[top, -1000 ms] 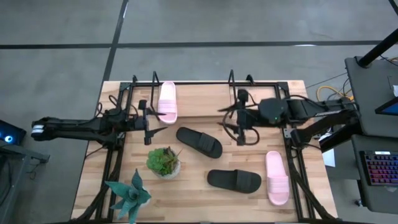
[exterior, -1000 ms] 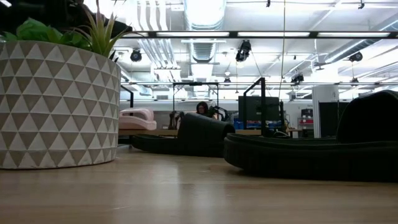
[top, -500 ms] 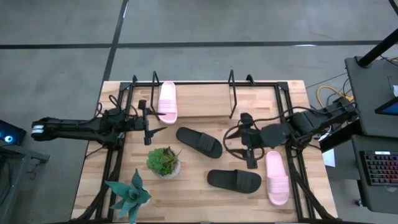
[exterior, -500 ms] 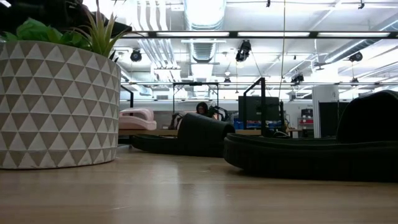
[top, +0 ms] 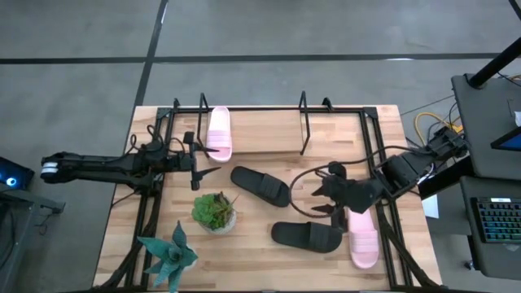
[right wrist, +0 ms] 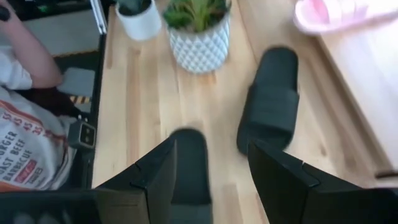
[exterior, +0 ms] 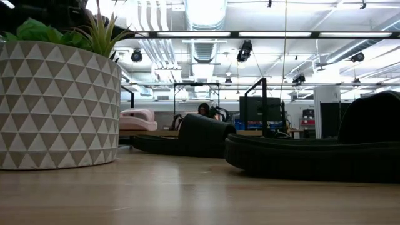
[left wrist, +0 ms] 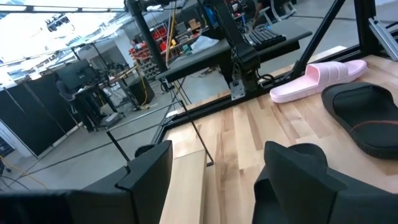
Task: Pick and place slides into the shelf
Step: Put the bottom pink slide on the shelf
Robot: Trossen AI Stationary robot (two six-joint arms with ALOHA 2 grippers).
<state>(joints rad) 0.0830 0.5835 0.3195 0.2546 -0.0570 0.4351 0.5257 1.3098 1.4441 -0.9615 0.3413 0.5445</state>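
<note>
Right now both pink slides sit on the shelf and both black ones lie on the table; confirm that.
Not quite. In the high view only one pink slide sits on the shelf; the other pink slide lies on the table, like the black slides.

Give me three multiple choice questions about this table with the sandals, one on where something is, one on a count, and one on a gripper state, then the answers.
1. Where does the pink slide on the shelf lie?
A. at the shelf's left end
B. at its right end
C. beside the potted plant

2. How many black slides lie on the table?
A. one
B. two
C. three

3. How are the right gripper's fingers set?
A. shut on a black slide
B. shut on nothing
C. open and empty

Answers:
1 A, the high view shows it at the left upright loops.
2 B, one black slide mid-table and one nearer the front.
3 C, the right wrist view shows its fingers apart above the table.
</note>
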